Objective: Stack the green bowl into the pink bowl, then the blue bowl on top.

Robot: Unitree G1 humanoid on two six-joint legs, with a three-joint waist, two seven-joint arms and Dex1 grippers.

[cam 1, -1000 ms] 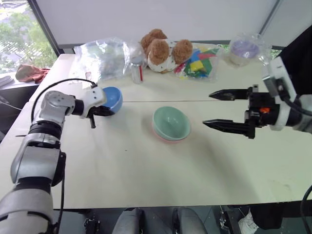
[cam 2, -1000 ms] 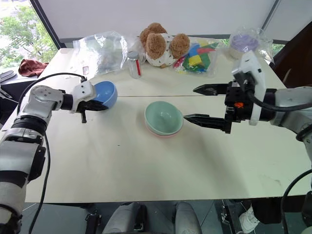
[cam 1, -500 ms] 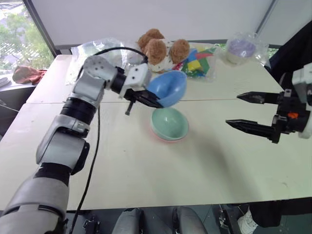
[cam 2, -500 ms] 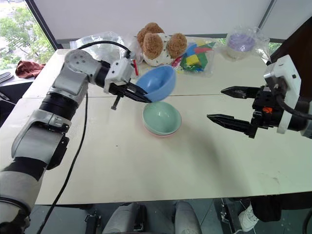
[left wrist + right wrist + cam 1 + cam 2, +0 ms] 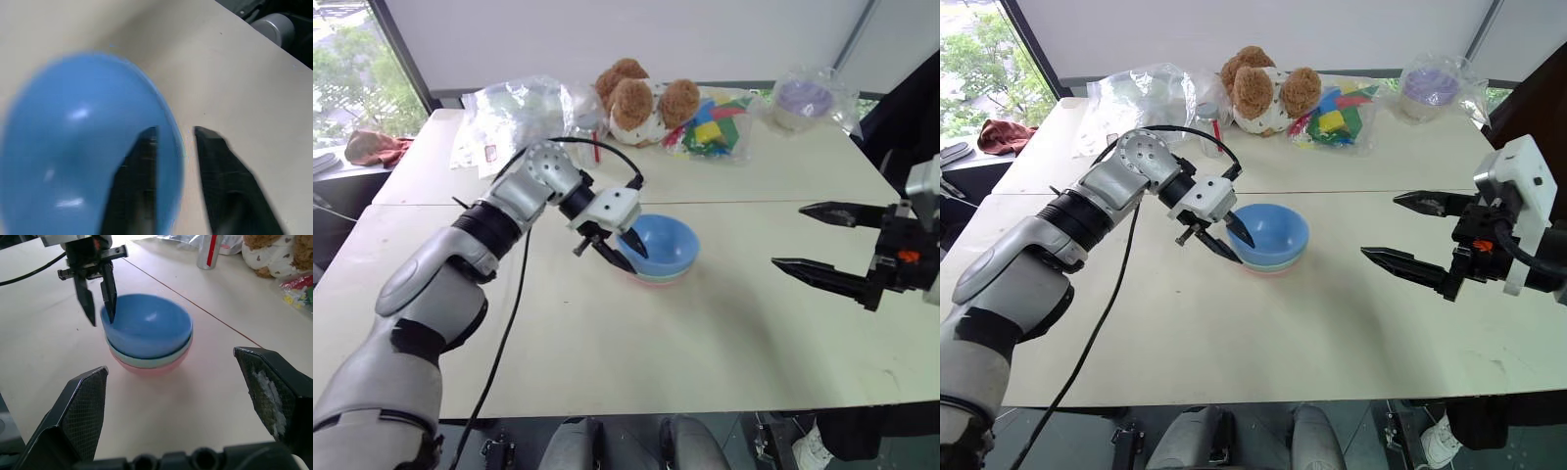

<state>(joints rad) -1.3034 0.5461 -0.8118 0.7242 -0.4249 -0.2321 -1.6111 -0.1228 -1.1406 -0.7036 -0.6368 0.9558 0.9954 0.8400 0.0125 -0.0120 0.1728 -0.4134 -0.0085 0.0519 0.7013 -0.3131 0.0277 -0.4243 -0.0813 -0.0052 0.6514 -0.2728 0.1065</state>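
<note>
The left gripper straddles the near-left rim of the blue bowl: one finger inside, one outside, with a gap showing between them and the wall, so the jaws look loosened and not pinching. The right gripper hangs over bare table well to the right of the bowls, its two fingers spread wide and holding nothing.

Nothing lies between either gripper and the stack. Behind the bowls, along the far edge of the table, sit a crumpled clear bag, a small can with a red stripe, a brown plush toy, a bag of coloured blocks and a wrapped purple tub. A black cable trails along the left arm.

The blue bowl sits topmost, nested in the green bowl, which sits in the pink bowl; only thin bands of green and pink show beneath it. The stack stands mid-table, upright. All three are plain, smooth and round; the blue one's inside catches a small highlight.
</note>
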